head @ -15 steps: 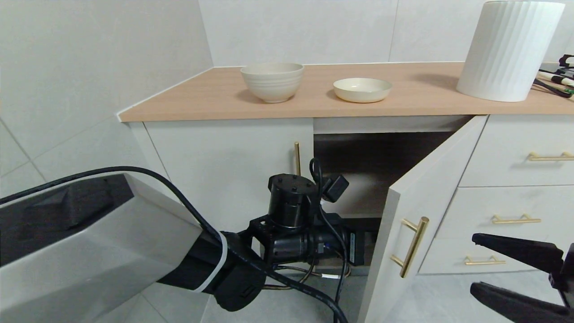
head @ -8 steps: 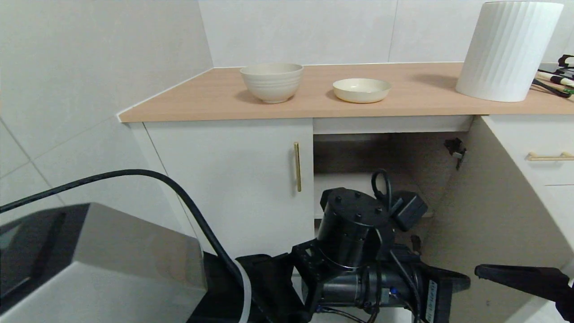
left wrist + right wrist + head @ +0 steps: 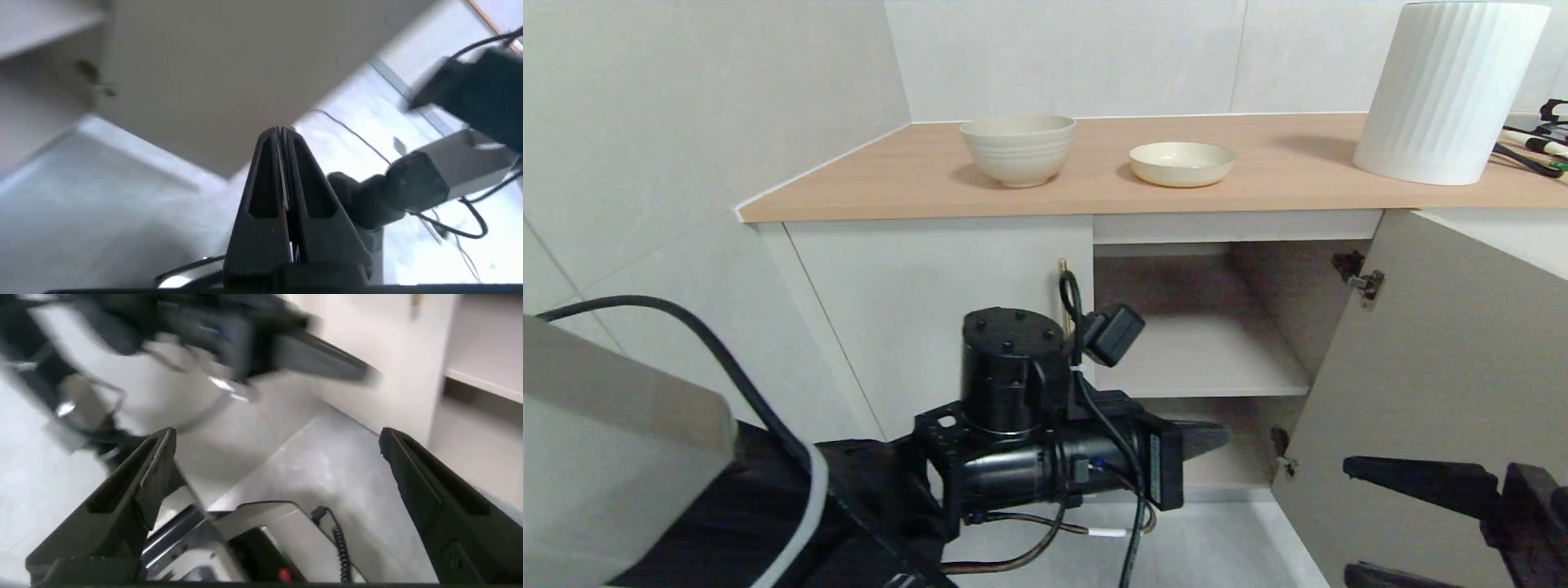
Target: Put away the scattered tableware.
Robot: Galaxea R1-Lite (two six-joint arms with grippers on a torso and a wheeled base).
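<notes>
- Currently, the bowl (image 3: 1018,149) is sitting upright on the counter (image 3: 890,186), toward its left end. The shallow dish (image 3: 1183,162) is sitting to its right, apart from it, above the open compartment.
- The cabinet door (image 3: 1421,367) is standing wide open, exposing the shelf (image 3: 1201,359).
- The left gripper (image 3: 1205,438) is hanging low in front of the compartment. Its fingers are pressed together on nothing and pointing sideways toward the door.
- The right gripper (image 3: 1349,518) is hanging lower still, beside the door, jaws spread wide and carrying nothing.
- Judgement: both pieces are lying above and beyond both grippers. They are round with rims up, so no long axis is constraining the approach.
- Judgement: the left arm is looking nearer the bowl, though it would need to rise and open before taking the rim.
</notes>
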